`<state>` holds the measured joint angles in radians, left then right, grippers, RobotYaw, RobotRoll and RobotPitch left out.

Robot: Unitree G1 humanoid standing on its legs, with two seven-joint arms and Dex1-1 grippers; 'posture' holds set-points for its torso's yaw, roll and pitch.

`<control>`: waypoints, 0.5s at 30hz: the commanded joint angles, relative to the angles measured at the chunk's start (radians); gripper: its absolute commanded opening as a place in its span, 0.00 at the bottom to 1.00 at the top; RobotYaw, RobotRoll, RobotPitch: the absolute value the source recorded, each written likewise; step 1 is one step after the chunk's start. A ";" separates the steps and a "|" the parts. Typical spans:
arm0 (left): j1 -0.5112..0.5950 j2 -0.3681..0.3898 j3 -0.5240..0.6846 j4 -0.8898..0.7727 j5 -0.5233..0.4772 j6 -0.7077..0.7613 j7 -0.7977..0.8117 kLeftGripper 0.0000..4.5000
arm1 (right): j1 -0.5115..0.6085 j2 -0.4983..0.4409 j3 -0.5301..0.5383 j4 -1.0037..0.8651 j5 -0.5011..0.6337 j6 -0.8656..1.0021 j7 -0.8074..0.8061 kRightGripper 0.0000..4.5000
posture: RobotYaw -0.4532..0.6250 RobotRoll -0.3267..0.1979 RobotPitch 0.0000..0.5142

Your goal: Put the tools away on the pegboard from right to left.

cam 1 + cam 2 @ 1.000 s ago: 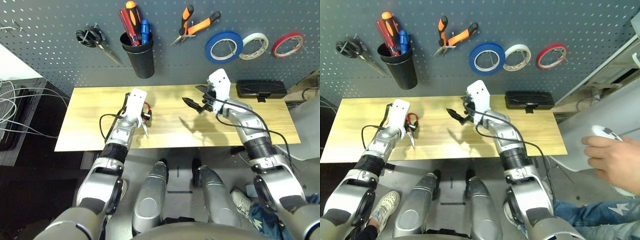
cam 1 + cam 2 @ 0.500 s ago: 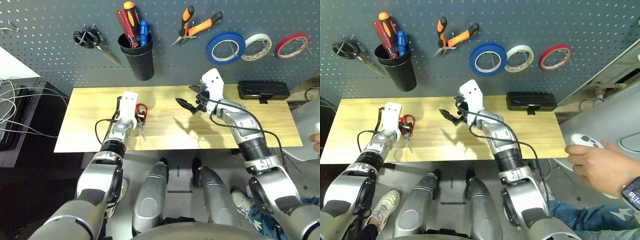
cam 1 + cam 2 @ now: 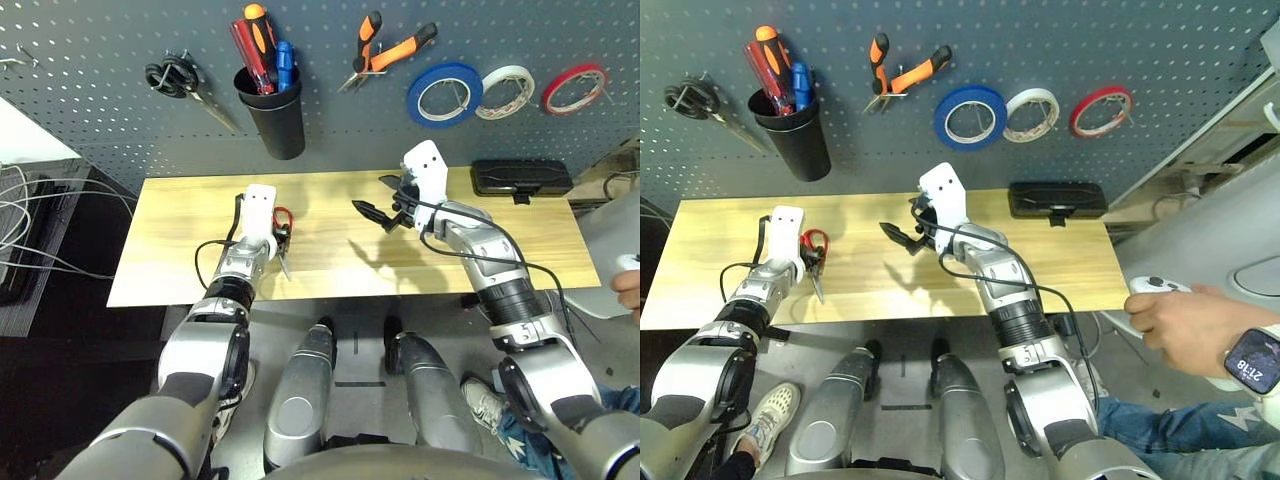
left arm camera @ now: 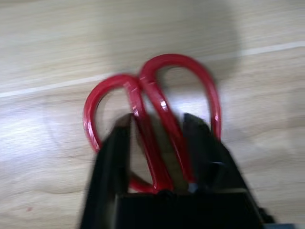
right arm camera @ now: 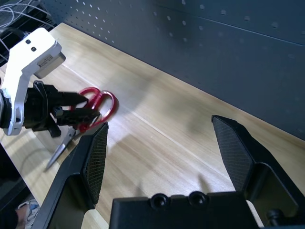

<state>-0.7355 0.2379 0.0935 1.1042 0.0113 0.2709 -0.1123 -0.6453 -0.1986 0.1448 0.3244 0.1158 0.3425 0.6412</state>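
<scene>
"Where are the scissors [image 4: 215,110] lying, relative to the left gripper [image 4: 158,119]?"

"They're lying right under its fingertips, on the table [image 3: 330,270]. The two inner bars of the handles are running between its fingers, which are standing partly spread, and a gap is showing beside one bar."

"And the right gripper [image 5: 159,121]?"

"Its fingers are standing wide apart over the table, holding nothing, well away from the scissors."

"What's the surface like?"

"Pale wood, with its grain showing and some light glaring on it. A black case [image 3: 520,178] is sitting near the back edge, and the pegboard [image 3: 350,130] is rising behind."

"What's hanging there?"

"From the robot's right, the red tape [image 3: 549,95], white tape [image 3: 508,72] and blue tape [image 3: 416,98] are hanging, then the pliers [image 3: 402,50]. The cup [image 3: 280,130] is holding the blue screwdriver [image 3: 285,65] among other handles, and the black scissors [image 3: 172,76] are hanging beyond it."

"Anyone around?"

"A person's hand [image 3: 1190,325] is holding a white controller [image 3: 1155,285] off to the robot's right, and pale cables [image 5: 28,12] are trailing at the far left."

"How are the scissors looking?"

"Their two glossy red loops are lying side by side, and their silver blades are pointing toward the robot."
</scene>
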 commanded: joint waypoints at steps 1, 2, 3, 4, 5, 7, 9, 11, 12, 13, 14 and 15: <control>0.068 -0.018 -0.017 0.072 0.003 0.135 -0.040 0.25 | -0.011 0.006 0.011 0.015 -0.008 -0.004 0.002 1.00 | 0.51 0.62 0.64; 0.070 -0.018 -0.016 0.069 0.002 0.143 -0.043 0.23 | -0.014 0.007 0.011 0.018 -0.008 -0.005 0.002 1.00 | 0.51 0.62 0.64; 0.071 -0.018 -0.014 0.068 0.001 0.153 -0.046 0.21 | -0.017 0.007 0.011 0.021 -0.009 -0.007 0.002 1.00 | 0.51 0.62 0.64; 0.075 -0.017 -0.016 0.065 0.002 0.163 -0.055 0.19 | -0.021 0.007 0.011 0.019 -0.008 -0.005 0.003 1.00 | 0.51 0.62 0.64; 0.077 -0.016 -0.017 0.062 0.002 0.174 -0.062 0.18 | -0.023 0.006 0.010 0.014 -0.005 -0.002 0.005 1.00 | 0.51 0.62 0.64; 0.085 -0.016 -0.021 0.053 0.003 0.190 -0.079 0.18 | -0.025 0.004 0.011 0.000 -0.001 0.004 0.012 1.00 | 0.51 0.62 0.63; 0.092 -0.016 -0.022 0.038 0.005 0.184 -0.082 0.18 | -0.027 0.001 0.012 -0.011 0.002 0.006 0.020 1.00 | 0.51 0.62 0.63; 0.097 -0.016 -0.020 0.025 0.005 0.174 -0.079 0.18 | -0.029 0.001 0.012 -0.014 0.002 0.005 0.025 1.00 | 0.51 0.62 0.63; 0.098 -0.016 -0.020 0.021 0.006 0.173 -0.079 0.18 | -0.030 0.001 0.012 -0.014 0.002 0.005 0.026 1.00 | 0.51 0.62 0.63; 0.100 -0.019 -0.014 -0.008 0.001 0.155 -0.071 0.18 | -0.034 0.001 0.011 -0.024 0.006 0.007 0.030 1.00 | 0.52 0.62 0.62; 0.104 -0.022 -0.008 -0.037 -0.005 0.139 -0.063 0.17 | -0.037 0.002 0.010 -0.033 0.009 0.011 0.032 1.00 | 0.52 0.62 0.62; 0.107 -0.025 -0.004 -0.060 -0.008 0.129 -0.058 0.17 | -0.039 0.002 0.009 -0.040 0.011 0.014 0.034 1.00 | 0.52 0.62 0.62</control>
<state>-0.6924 0.2346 0.0979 1.0034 0.0066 0.3675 -0.1735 -0.6817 -0.1993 0.1446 0.3160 0.1174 0.3437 0.6648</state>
